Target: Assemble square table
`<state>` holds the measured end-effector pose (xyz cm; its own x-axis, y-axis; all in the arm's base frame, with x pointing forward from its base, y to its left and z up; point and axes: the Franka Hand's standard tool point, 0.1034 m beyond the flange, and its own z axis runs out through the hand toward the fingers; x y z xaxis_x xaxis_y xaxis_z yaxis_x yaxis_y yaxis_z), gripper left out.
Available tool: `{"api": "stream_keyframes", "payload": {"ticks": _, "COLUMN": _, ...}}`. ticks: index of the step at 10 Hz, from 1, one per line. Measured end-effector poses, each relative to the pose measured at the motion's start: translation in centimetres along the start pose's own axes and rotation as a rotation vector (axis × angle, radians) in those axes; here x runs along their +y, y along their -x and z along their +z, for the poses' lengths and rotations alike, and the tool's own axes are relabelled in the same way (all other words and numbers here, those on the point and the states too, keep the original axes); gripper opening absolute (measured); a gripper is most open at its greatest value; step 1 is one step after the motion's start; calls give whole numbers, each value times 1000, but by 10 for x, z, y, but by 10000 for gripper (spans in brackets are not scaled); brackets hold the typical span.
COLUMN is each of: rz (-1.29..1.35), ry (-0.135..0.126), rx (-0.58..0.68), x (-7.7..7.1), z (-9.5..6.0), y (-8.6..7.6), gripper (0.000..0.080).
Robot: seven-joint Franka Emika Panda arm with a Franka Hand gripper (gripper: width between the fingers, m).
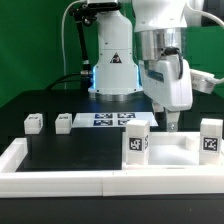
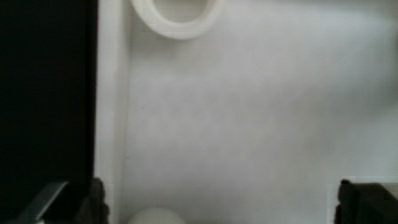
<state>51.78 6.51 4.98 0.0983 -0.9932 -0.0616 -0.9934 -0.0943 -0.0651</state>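
Black worktop (image 1: 70, 152) is bordered by a low wall (image 1: 60, 180). Slab (image 1: 175, 152) is laid at the exterior view's right, beside the wall. End effector (image 1: 172, 124) is held over it, released, fingers (image 2: 54, 202) spread, nothing gripped. Leg (image 1: 33, 122) and second leg (image 1: 63, 121) are set well apart from it, at that view's left.

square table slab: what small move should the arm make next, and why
Probably lower straight down a little. In the wrist view the jaws stand open, fingertips wide apart, with the white slab filling the view below them; in the exterior view they hang close over it, so nothing is gripped yet.
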Motion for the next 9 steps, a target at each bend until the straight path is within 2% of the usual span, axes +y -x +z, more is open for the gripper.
{"api": "stream_keyframes", "payload": {"ticks": 4, "rz": -1, "ry": 40, "rx": 11, "x": 15, "z": 20, "y": -1, "gripper": 649}}
{"api": "stream_keyframes", "payload": {"ticks": 9, "rz": -4, "ry": 44, "rx": 11, "x": 16, "z": 22, "y": 1, "gripper": 649}}
